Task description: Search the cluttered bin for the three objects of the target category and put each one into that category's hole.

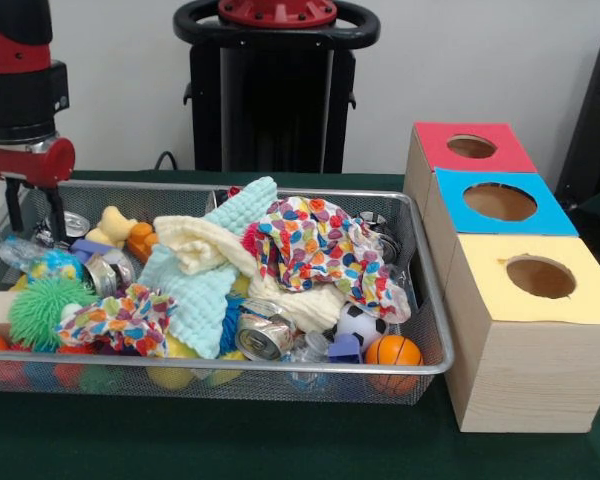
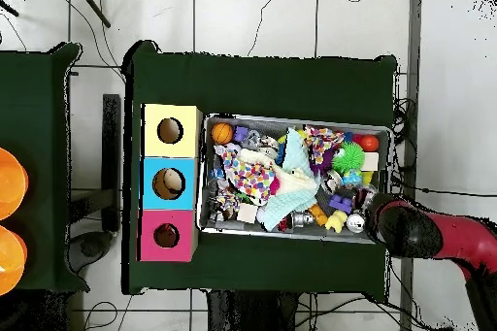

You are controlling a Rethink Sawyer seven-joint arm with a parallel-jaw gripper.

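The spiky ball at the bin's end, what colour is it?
Bright green; the spiky ball shows best in the front view.

A green spiky puff ball (image 1: 48,308) sits at the left of the clutter, beside a dotted multicoloured cloth (image 1: 118,318) and pale mint and cream cloths (image 1: 202,262). A crushed can (image 1: 263,336), a small soccer ball (image 1: 359,322) and an orange basketball-patterned ball (image 1: 392,350) lie near the front. On the green bench (image 1: 230,440), a blue-topped box (image 1: 498,203) and a yellow-topped box (image 1: 535,330) stand side by side.

Front faces robot; overhead looks down; both show bin (image 1: 280,365) (image 2: 383,133).
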